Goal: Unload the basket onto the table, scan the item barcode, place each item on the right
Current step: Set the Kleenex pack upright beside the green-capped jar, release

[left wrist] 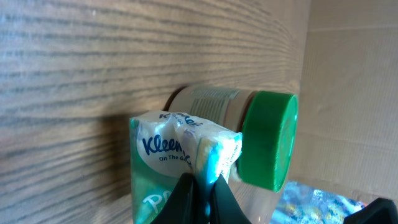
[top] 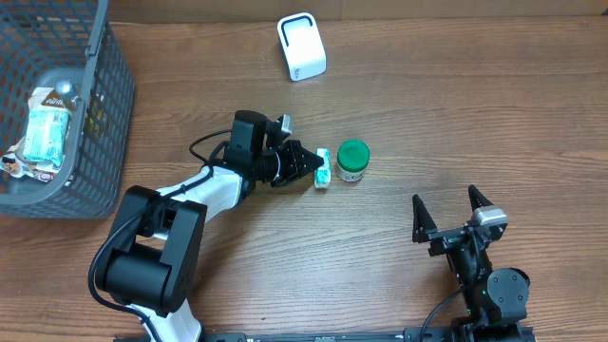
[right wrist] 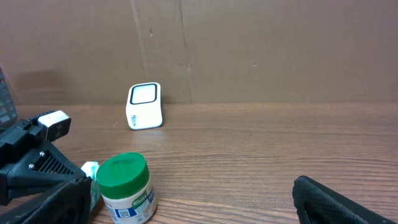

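Observation:
The item in my left gripper [top: 314, 168] is a small green-and-white Kleenex tissue pack [top: 323, 169]. In the left wrist view the left gripper [left wrist: 202, 190] is shut on the edge of the pack [left wrist: 174, 149]. The pack is just beside a jar with a green lid [left wrist: 267, 140], which stands mid-table [top: 352, 160]. A white barcode scanner [top: 301, 46] sits at the table's far edge and also shows in the right wrist view [right wrist: 144, 106]. My right gripper [top: 444, 196] hovers open at the near right, holding nothing, with the jar [right wrist: 127, 186] ahead and to its left.
A grey wire basket [top: 100, 123] with a bottle and packets stands at the far left. A cardboard wall [right wrist: 249, 50] rises behind the table. The left arm [right wrist: 34, 162] reaches in beside the jar in the right wrist view.

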`<state>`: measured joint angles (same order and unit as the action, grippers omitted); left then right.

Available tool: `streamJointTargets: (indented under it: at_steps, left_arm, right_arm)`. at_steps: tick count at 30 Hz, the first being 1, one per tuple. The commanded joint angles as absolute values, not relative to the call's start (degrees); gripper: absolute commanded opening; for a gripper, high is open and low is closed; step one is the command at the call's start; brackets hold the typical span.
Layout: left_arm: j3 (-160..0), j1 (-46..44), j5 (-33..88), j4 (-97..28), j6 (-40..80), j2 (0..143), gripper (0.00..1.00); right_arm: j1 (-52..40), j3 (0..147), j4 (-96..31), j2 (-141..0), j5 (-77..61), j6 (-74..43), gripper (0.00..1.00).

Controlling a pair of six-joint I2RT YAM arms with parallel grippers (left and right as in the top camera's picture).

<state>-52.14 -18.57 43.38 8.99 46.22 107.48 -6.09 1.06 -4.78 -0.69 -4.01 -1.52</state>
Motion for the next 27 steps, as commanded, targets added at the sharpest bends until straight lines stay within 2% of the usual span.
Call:
streamJointTargets:
  at_steps: [1, 27]
  left_arm:
    - [-51.68, -18.85, 42.78, 9.56, 47.86, 108.38, 0.05]
    - [-51.68, -21.56, 37.41, 11.22, 48.49, 108.38, 0.05]
  right_arm:
    - [-6.37, 0.45, -4.6, -0.16, -3.25, -1.43, 1.0]
    - [-6.37, 0.45, -4.6, -0.16, -3.25, -1.43, 1.0]
